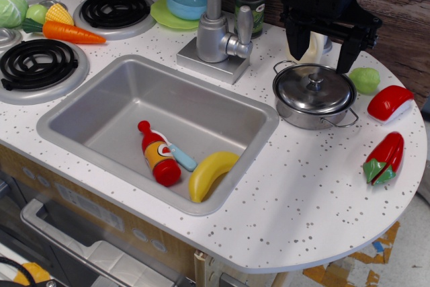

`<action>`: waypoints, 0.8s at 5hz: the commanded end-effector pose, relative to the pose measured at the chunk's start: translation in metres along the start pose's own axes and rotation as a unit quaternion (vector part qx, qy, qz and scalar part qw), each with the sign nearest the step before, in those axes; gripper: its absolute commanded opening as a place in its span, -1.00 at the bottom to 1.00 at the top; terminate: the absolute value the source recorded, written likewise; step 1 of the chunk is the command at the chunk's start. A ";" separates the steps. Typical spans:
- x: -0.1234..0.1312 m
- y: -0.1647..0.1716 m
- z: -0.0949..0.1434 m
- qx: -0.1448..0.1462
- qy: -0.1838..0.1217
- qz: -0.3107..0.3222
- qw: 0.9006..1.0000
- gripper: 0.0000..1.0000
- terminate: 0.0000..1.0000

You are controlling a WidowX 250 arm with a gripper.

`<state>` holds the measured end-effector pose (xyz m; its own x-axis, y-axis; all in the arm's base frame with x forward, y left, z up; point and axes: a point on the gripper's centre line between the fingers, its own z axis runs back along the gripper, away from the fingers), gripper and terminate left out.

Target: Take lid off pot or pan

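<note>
The small steel pot (301,113) with wire loop handles stands on the white counter right of the sink. The round steel lid (314,89) with its small knob sits on it, closed. My black gripper (321,52) hangs just above and behind the pot, fingers spread wide apart and pointing down, holding nothing. It hides most of the cream bottle (312,49) behind it.
The sink basin (121,99) holds a red toy bottle (157,154) and a banana (210,173). A faucet (218,35) stands left of the pot. A green lump (365,79) and red pieces (390,103) (384,158) lie to the right. Burners and vegetables sit far left.
</note>
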<state>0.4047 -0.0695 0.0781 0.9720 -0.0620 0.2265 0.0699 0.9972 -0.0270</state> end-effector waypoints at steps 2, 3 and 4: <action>0.017 0.003 -0.019 -0.025 -0.037 -0.040 0.998 1.00 -1.00; 0.016 0.005 -0.027 -0.027 -0.040 -0.039 0.998 1.00 -1.00; 0.016 0.006 -0.034 -0.031 -0.042 -0.039 0.998 -1.00 -1.00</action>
<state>0.4247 -0.0676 0.0411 0.9492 -0.1308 0.2863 0.1537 0.9864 -0.0588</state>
